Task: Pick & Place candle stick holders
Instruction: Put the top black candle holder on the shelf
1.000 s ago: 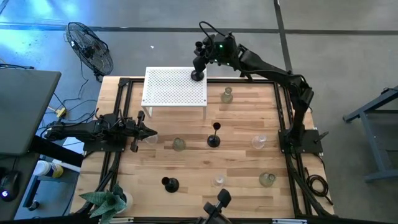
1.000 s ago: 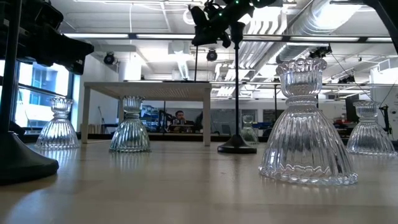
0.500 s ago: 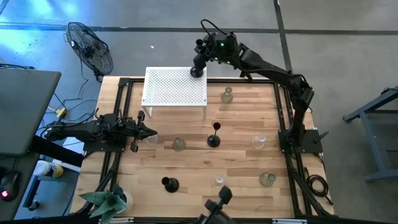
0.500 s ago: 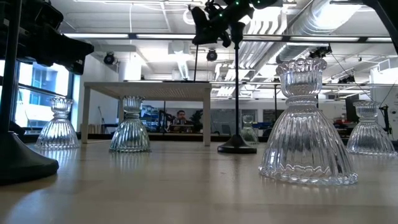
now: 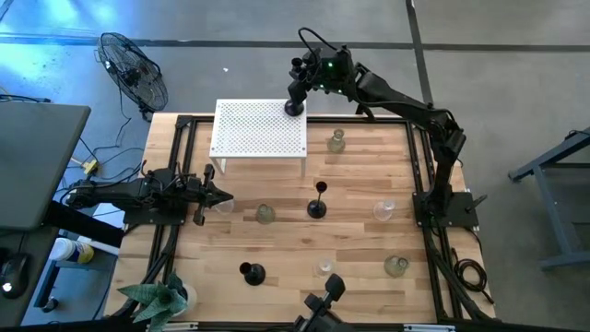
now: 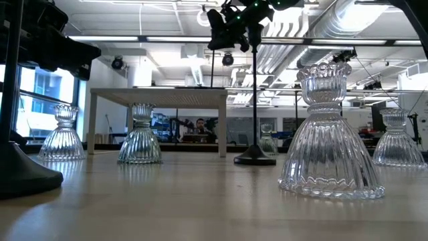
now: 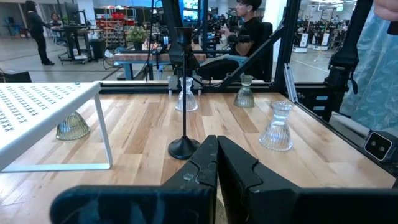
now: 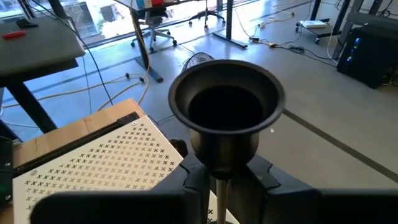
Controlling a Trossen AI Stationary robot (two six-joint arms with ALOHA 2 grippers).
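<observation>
The right gripper point(image 5: 295, 100) is up at the far right corner of the white perforated little table point(image 5: 258, 129), fingers pinched on the thin stem of a black metal candle stick holder with a flared cup point(image 8: 226, 115). Its round base sits at that corner of the perforated top. Over at the worktop's left edge waits the left gripper point(image 5: 221, 195), fingers pressed together. Another black stemmed holder point(image 5: 317, 201) stands mid-worktop, with a squat clear glass holder point(image 5: 265, 214) near it.
</observation>
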